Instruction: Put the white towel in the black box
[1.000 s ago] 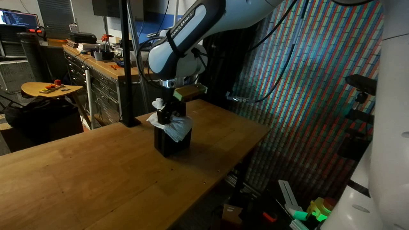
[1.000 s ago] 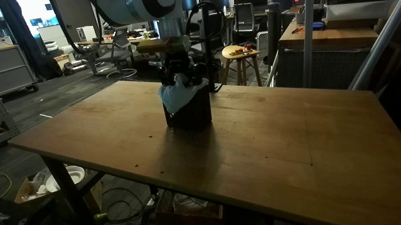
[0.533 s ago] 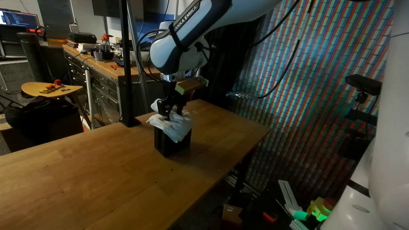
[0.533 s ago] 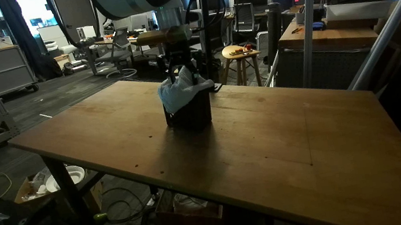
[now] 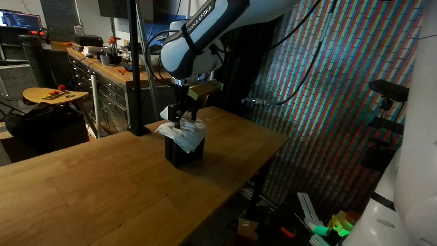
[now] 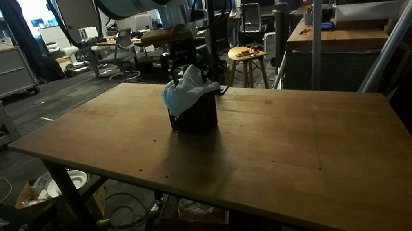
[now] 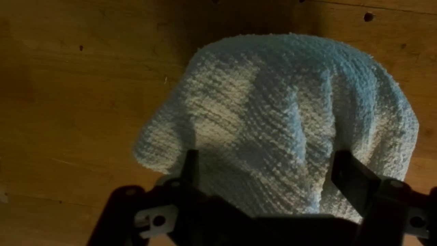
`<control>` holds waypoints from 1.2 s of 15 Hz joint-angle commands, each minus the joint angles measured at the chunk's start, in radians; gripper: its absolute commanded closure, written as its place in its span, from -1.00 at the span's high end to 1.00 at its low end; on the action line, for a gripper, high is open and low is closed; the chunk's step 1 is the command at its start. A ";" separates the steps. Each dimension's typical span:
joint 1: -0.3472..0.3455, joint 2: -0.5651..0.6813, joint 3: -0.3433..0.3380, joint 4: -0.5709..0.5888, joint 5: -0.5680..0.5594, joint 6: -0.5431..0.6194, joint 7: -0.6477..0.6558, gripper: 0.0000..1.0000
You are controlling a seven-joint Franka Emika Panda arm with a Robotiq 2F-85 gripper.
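Crumpled over the top of the black box (image 5: 182, 155) lies the white towel (image 5: 187, 135), its folds hanging down the outside of the box in both exterior views. A peak of the towel (image 6: 193, 77) sticks up above the rim. My gripper (image 7: 266, 153) is open just above it, the fingers (image 7: 355, 181) standing wide apart on either side of the bunched cloth without squeezing it. From an exterior view, the gripper (image 5: 186, 122) points straight down over the box. The towel hides the box's opening, and in the wrist view it covers the whole box.
The box stands on a wooden table (image 6: 276, 141). A black upright post (image 5: 135, 68) rises at the table's edge near the box. Beyond are a workbench (image 5: 102, 70) and a small stool (image 6: 246, 53) with small items on it.
My fingers have spread apart and let go of the towel, and the gripper has risen somewhat. The towel stays draped over the box, which has not moved.
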 commanded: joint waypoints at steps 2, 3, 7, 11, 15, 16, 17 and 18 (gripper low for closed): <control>0.000 -0.051 -0.014 -0.003 -0.042 -0.034 0.000 1.00; -0.001 -0.057 -0.017 0.000 -0.051 -0.038 0.000 1.00; -0.002 -0.088 -0.022 0.024 -0.061 -0.068 0.002 1.00; 0.004 -0.095 -0.004 0.050 -0.031 -0.092 -0.001 0.46; 0.007 -0.090 0.009 0.049 -0.019 -0.092 -0.004 -0.16; 0.007 -0.088 0.012 0.046 -0.014 -0.090 -0.006 -0.29; 0.007 -0.086 0.015 0.046 -0.011 -0.090 -0.007 -0.46; 0.006 -0.081 0.017 0.043 -0.007 -0.085 -0.009 -0.60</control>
